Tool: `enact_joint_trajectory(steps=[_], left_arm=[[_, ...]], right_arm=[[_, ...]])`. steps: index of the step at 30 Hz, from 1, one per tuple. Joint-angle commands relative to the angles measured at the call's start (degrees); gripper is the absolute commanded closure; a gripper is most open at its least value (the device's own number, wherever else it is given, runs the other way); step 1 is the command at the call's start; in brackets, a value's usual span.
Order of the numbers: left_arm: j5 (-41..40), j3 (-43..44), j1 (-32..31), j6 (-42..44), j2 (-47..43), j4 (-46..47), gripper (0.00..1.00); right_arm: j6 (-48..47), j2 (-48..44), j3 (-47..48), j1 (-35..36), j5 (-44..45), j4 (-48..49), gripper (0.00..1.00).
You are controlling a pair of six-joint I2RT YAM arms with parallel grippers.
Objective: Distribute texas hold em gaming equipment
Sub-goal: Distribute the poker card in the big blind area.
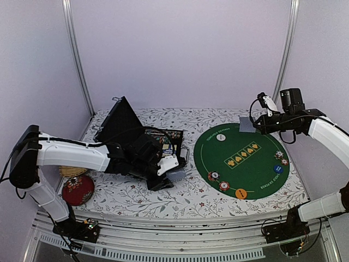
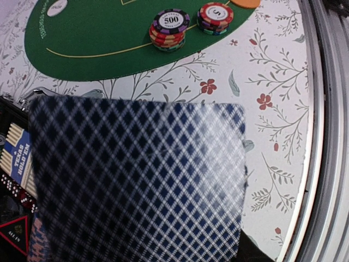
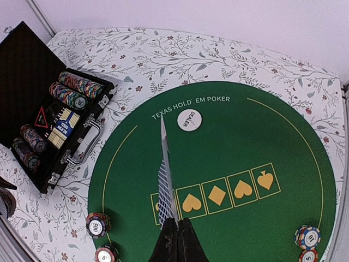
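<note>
Soft even light; blurry foreground card [image 2: 136, 180]

Both arms have the same build. The left arm [image 1: 71, 154] has smooth white plastic shells over its long links and rounded black housings at the joints. Its black base block [image 1: 82, 229] carries a few tiny coloured lights, and thin black cables hang under it. The right arm [image 1: 330, 134] also has white shells and black joints. Near its wrist sits a black boxy camera [image 1: 292, 99] beside a small white part, and a black cable makes a loop there. The right gripper [image 3: 176, 225] has two narrow black fingers.
</note>
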Motion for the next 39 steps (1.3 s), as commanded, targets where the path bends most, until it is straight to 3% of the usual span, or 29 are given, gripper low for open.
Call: enact_joint_trajectory(steps=[1,7,11,17,22,31,39], left_arm=[[0.86,0.77,1.26,0.45,-1.98,0.95,0.48],[0.61,0.53,1.37,0.43,-2.11,1.13,0.48],[1.02,0.01,1.38,0.49,-1.88,2.08,0.48],[1.07,-0.19,1.47,0.39,-1.46,2.04,0.48],[0.96,-0.44,1.47,0.76,-1.29,2.44,0.48],[0.42,-0.67,1.55,0.67,-1.58,2.39,0.48],[-0.02,-1.05,1.73,0.64,-1.97,2.35,0.48]], right_arm=[[2.57,-1.3,-0.47,-1.01,-3.18,-3.52,0.98],[9.68,2.27,-1.84,-2.08,-11.73,-11.81,0.98],[12.63,2.09,-6.14,-2.03,-17.46,-11.02,0.98],[11.57,4.25,-3.15,-2.07,-13.32,-17.88,0.98],[5.97,5.14,2.39,-2.01,-7.75,-20.82,0.98],[-14.62,2.95,5.63,2.06,-10.28,-19.52,0.98],[-25.1,11.1,5.88,21.03,-22.57,-24.51,0.98]])
